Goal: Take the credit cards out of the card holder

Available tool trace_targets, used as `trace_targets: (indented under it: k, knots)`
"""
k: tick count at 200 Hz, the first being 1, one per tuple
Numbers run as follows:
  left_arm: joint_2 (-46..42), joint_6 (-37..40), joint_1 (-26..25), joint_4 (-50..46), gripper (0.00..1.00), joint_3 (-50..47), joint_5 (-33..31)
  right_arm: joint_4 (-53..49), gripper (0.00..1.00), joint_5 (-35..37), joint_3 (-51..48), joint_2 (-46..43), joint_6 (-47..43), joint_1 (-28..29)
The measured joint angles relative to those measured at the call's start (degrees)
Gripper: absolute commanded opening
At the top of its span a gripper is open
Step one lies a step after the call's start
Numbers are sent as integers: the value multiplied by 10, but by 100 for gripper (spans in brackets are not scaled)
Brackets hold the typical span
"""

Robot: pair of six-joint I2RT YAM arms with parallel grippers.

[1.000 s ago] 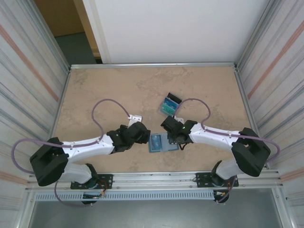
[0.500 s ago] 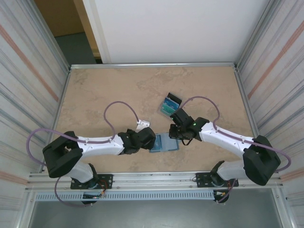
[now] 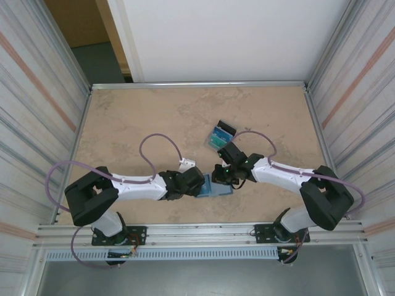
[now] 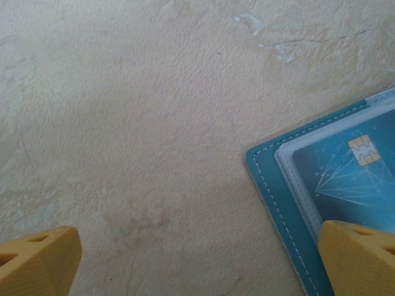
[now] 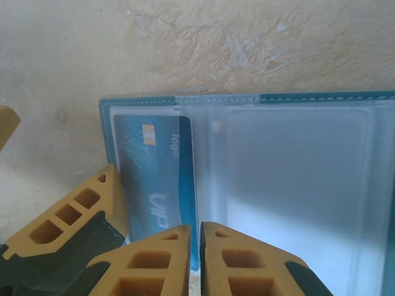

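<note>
Card holder (image 5: 154,102) open, with a blue credit card (image 5: 157,179) in its clear sleeve (image 5: 296,185).
Right gripper (image 5: 196,259) nearly closed at bottom centre, hiding the card's lower edge, so its grip is unclear. The left gripper (image 4: 200,253) is spread wide.

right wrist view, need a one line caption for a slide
right gripper, jaws nearly shut, at the near end of a blue credit card sleeved in the open card holder
</note>
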Motion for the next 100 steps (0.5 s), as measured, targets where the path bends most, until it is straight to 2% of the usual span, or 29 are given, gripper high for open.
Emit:
trace_targets:
  k: [100]
  knots:
    - [3, -9, 0, -12, 99, 5, 0, 87, 13, -60, -27, 45, 5, -22]
